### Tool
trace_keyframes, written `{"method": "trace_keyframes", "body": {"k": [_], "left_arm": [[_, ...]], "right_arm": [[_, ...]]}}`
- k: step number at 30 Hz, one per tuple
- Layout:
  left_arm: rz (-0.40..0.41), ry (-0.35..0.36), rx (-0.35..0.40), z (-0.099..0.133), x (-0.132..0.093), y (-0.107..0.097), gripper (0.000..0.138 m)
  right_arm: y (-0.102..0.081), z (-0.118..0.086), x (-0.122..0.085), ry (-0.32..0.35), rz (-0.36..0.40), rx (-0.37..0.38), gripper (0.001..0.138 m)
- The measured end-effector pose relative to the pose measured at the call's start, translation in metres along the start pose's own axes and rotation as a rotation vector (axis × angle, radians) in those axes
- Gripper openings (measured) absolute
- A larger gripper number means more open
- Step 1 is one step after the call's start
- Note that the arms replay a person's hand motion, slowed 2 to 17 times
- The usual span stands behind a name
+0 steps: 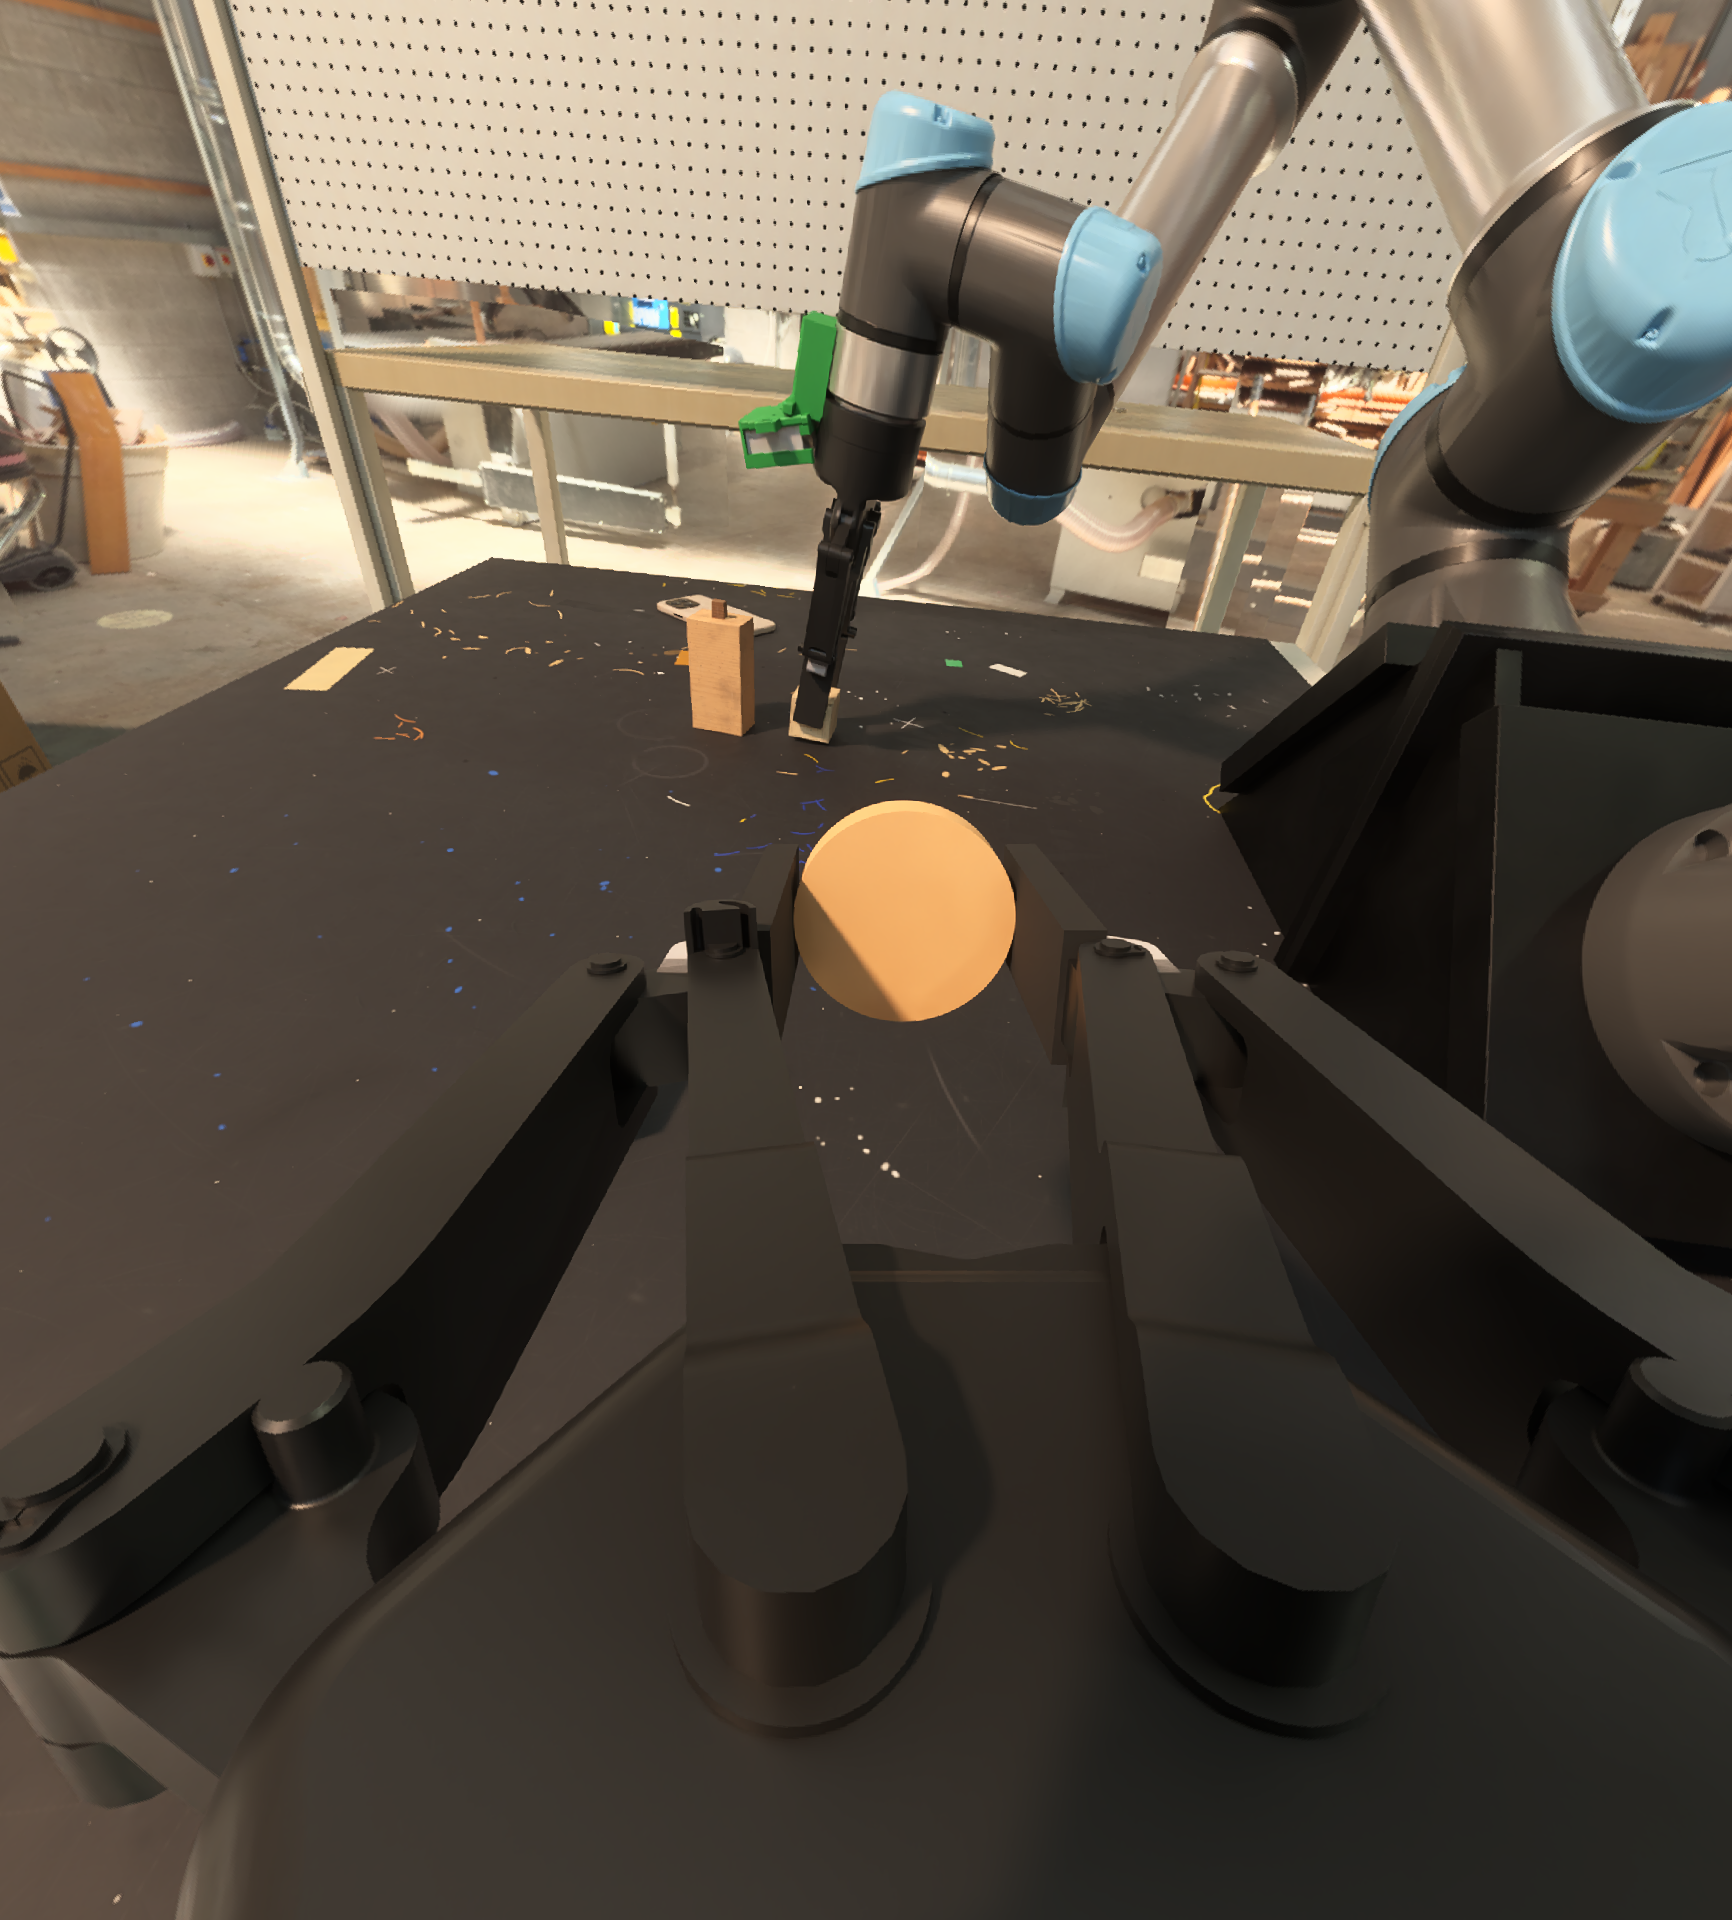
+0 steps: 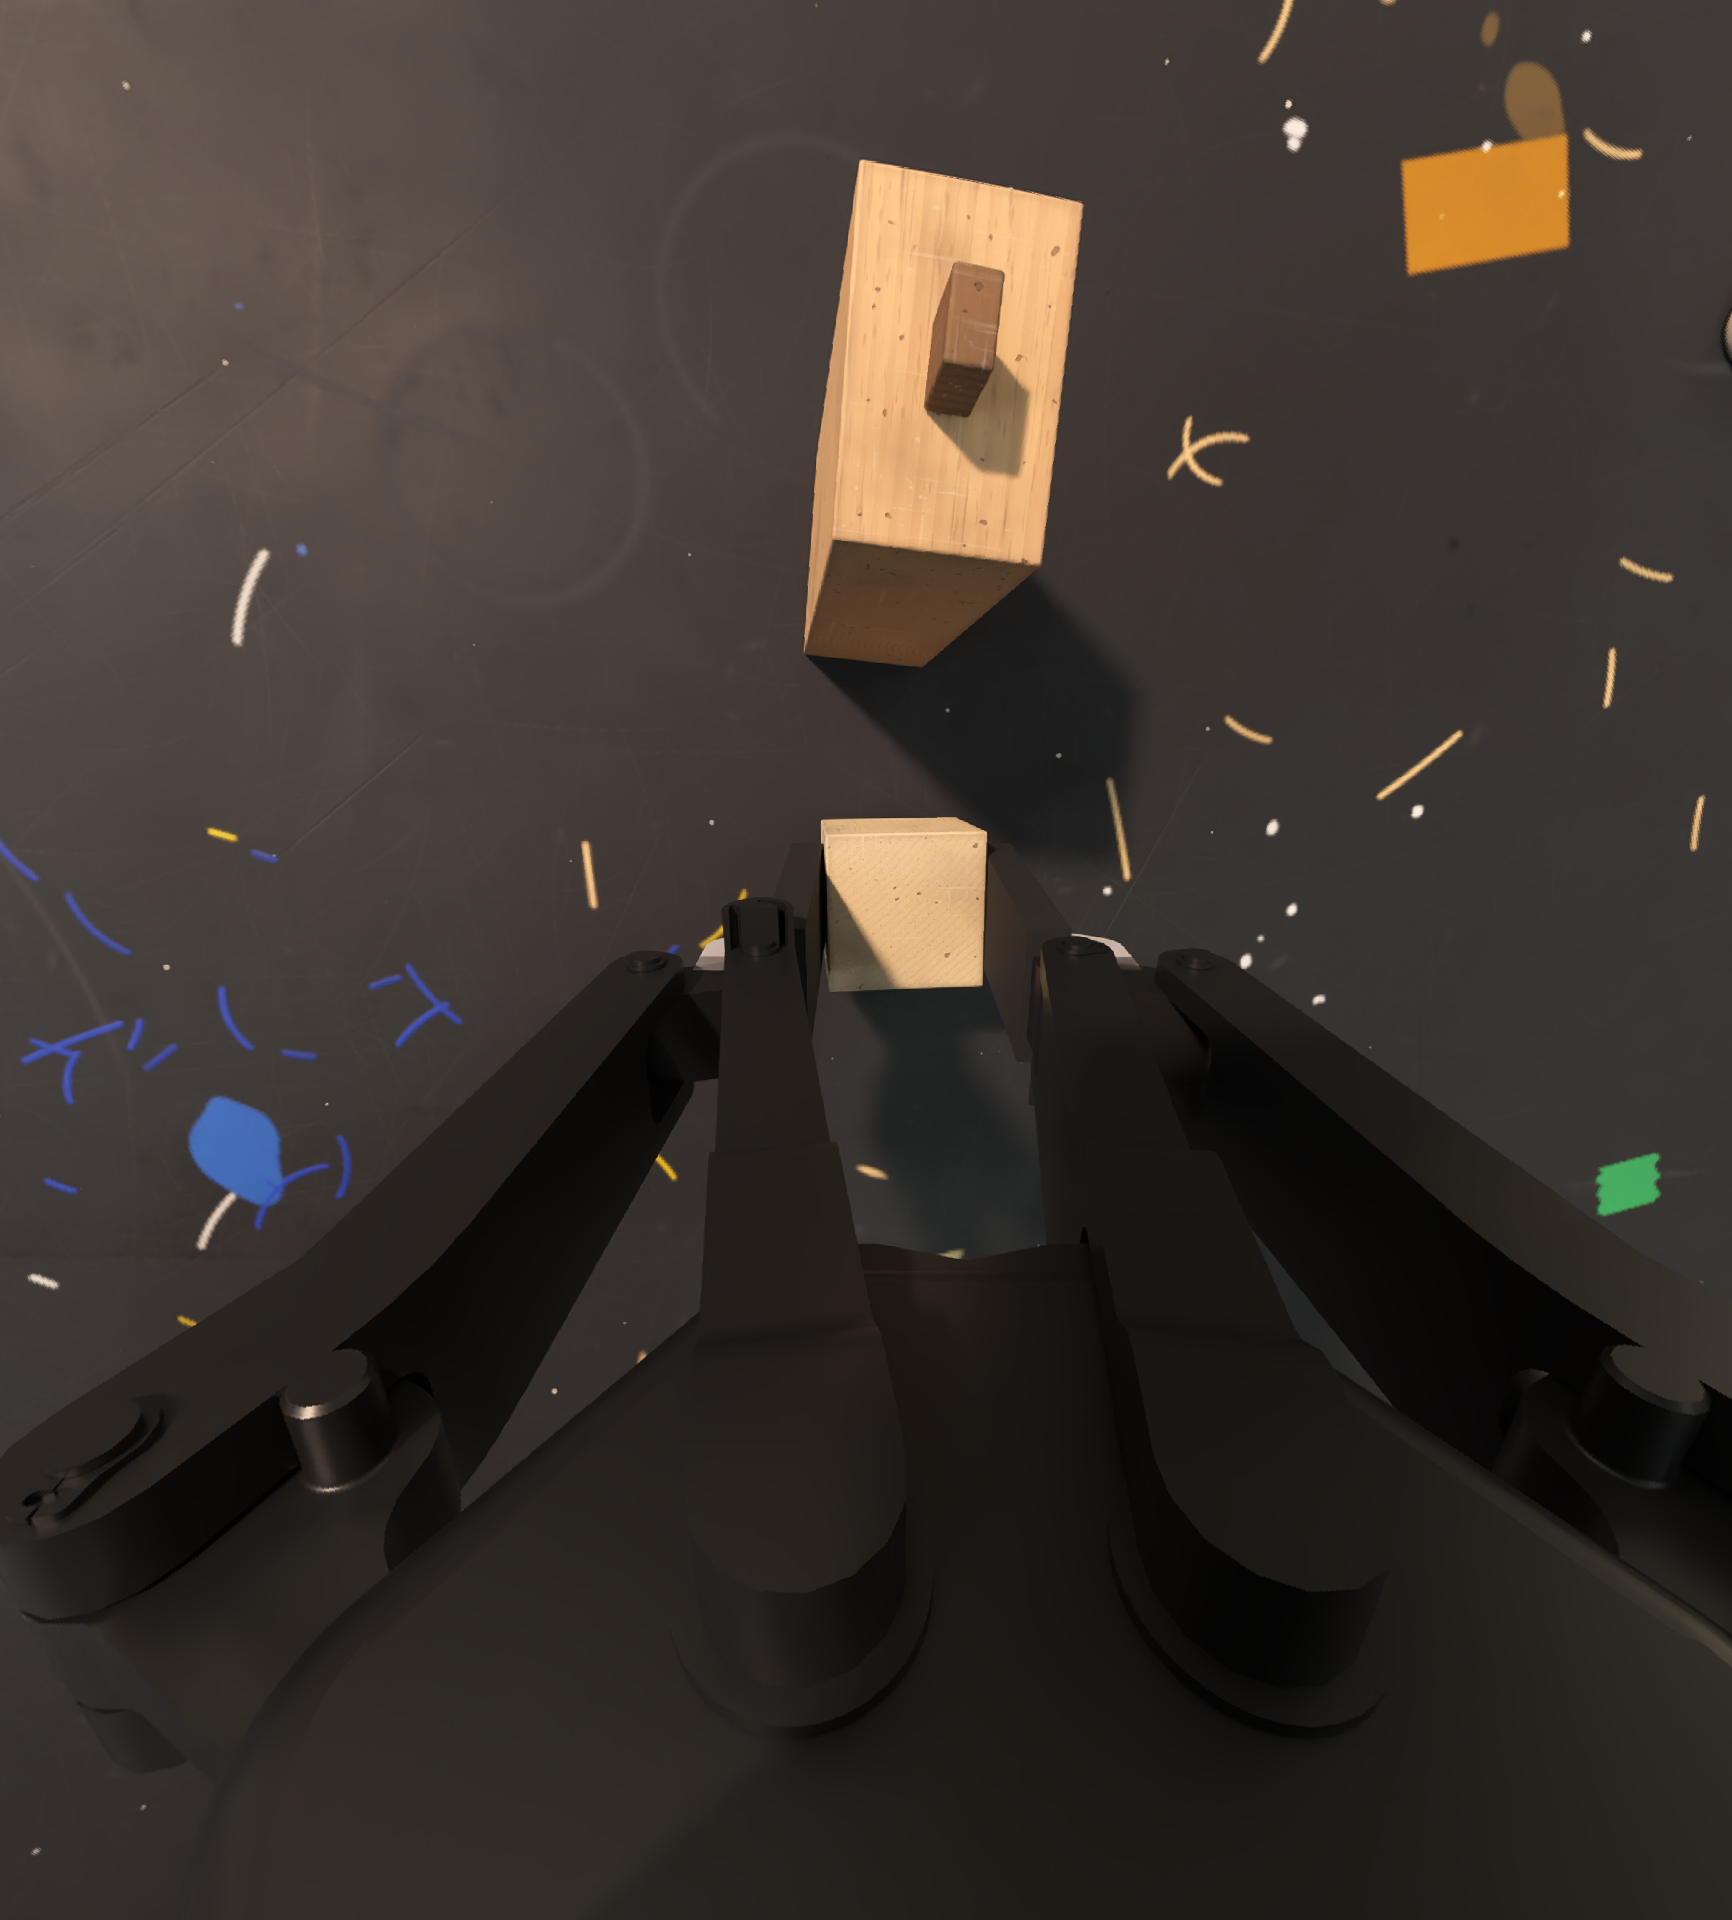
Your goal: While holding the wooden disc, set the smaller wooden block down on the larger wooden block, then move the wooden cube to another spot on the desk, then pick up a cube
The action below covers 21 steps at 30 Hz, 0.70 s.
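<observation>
- The left hand gripped the wooden disc between its two fingers, at the centre of the left wrist view, raised above the dark counter
- The right hand was closed on the pale wooden cube, just below the middle of the right wrist view; in the left wrist view the cube appeared to rest on the counter, upper centre of the frame
- The larger wooden block stood upright above the cube in the right wrist view, near it but apart
- The smaller wooden block, dark brown, sat on top of the larger one
- An orange patch lay at the upper right and a green patch at the lower right of that frame
</observation>
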<state>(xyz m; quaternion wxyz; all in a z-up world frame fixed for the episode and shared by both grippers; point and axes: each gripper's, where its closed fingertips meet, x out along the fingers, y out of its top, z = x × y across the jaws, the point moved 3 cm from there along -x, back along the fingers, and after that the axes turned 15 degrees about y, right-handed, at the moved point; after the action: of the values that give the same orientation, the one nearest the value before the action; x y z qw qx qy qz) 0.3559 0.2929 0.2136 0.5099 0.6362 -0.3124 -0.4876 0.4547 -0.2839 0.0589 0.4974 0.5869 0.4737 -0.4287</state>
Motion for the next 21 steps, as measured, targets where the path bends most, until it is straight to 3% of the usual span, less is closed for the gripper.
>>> {"method": "trace_keyframes", "body": {"k": [4,6,9,21], "left_arm": [[-0.001,-0.001,0.001,0.000,0.000,0.000,0.052],[-0.001,-0.001,0.002,0.000,-0.001,0.000,0.052],[0.002,0.000,0.004,0.000,-0.002,0.001,0.052],[0.020,0.014,0.001,-0.001,-0.008,0.005,0.052]], "right_arm": [[0.001,0.001,0.001,0.000,0.021,-0.007,0.040],[0.001,0.000,0.000,0.008,0.028,-0.009,0.062],[0.000,-0.005,-0.004,0.025,0.039,-0.017,0.072],[-0.006,-0.023,-0.045,0.020,0.064,-0.073,0.086]]}}
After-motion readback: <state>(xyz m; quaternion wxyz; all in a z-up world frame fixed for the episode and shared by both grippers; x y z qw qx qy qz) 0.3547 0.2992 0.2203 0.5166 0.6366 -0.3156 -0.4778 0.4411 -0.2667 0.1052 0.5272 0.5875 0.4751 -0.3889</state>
